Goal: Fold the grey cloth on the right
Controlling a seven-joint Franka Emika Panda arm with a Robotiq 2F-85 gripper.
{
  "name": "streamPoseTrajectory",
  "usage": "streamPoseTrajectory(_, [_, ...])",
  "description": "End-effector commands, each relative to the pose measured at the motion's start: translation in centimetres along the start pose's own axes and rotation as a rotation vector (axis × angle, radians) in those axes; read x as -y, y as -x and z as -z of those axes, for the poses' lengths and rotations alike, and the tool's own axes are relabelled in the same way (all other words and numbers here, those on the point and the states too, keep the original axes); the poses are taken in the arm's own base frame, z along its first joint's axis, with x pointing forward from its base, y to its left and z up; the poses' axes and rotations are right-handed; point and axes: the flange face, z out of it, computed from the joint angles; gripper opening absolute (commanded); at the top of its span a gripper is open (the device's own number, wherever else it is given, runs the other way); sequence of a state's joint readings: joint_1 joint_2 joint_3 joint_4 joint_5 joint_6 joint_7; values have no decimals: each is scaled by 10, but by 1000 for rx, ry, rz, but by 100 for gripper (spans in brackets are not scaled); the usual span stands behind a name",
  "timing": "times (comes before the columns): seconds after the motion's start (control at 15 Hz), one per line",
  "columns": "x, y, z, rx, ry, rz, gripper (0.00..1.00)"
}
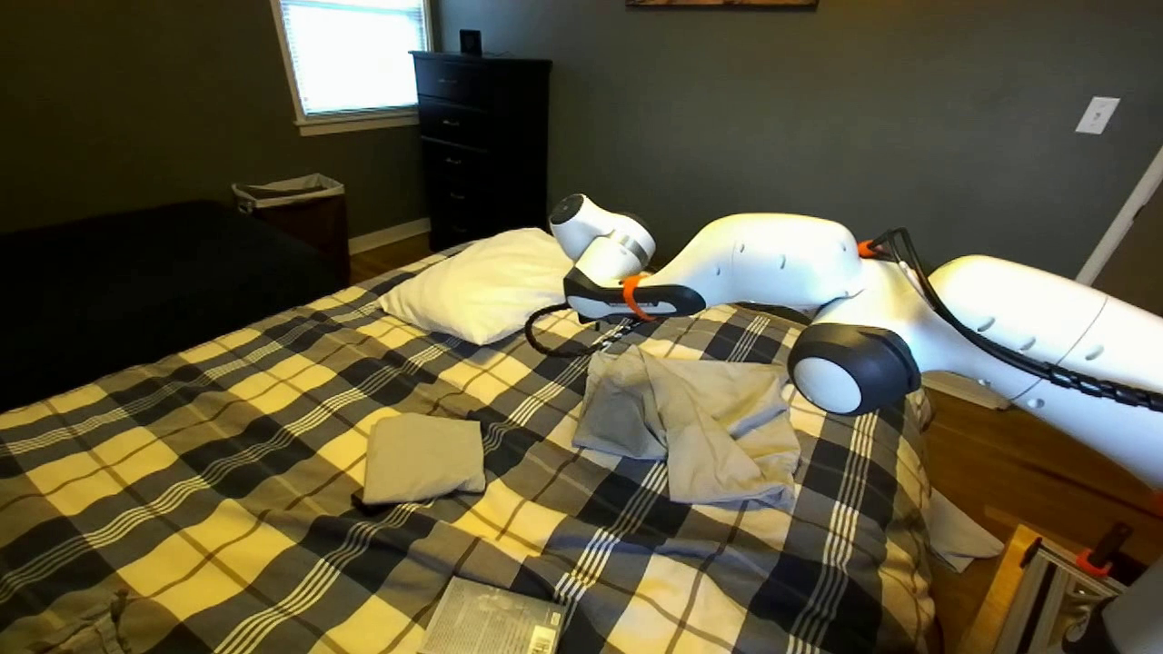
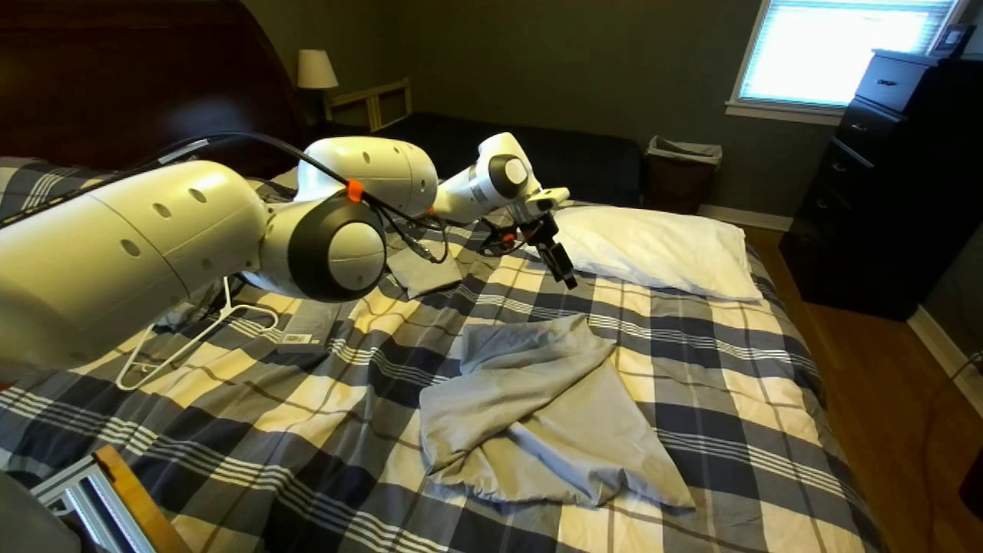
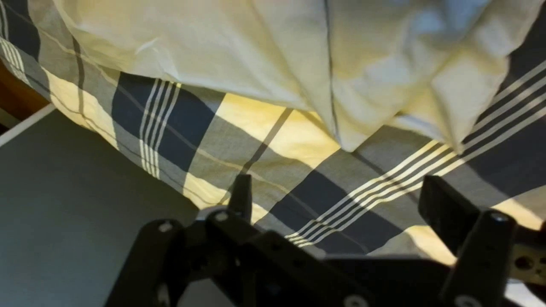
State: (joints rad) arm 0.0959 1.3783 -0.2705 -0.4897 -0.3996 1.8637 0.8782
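Observation:
The grey cloth on the right lies spread and crumpled on the plaid bed in both exterior views (image 1: 718, 422) (image 2: 553, 415), with one part folded over and wrinkled. My gripper (image 2: 567, 278) hangs above the bed beyond the cloth, near the white pillow (image 2: 660, 250), apart from the cloth. In the wrist view my gripper (image 3: 335, 179) is open, with only plaid bedspread between the fingers. The cloth is at the top of the wrist view. In an exterior view the gripper is mostly hidden behind the arm (image 1: 609, 291).
A smaller folded grey cloth (image 1: 424, 459) lies left of the grey cloth. A flat case (image 1: 495, 619) and a white hanger (image 2: 227, 309) lie on the bed. The pillow (image 1: 491, 282) lies at the far side. The wrist view shows the bed's edge at left. A dark dresser (image 1: 486, 145) stands behind.

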Motion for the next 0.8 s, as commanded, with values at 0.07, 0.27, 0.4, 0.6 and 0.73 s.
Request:
streamPoseTrajectory(0.07, [24, 39, 17, 156, -45, 190, 100])
streamPoseTrajectory(0.27, [26, 53, 22, 195, 9, 301, 100])
streamPoseTrajectory(0.4, [33, 51, 28, 155, -46, 413, 100])
streamPoseTrajectory(0.6, [46, 40, 39, 43, -171, 487, 100])
streamPoseTrajectory(0.73, [46, 42, 38, 46, -138, 451, 100])
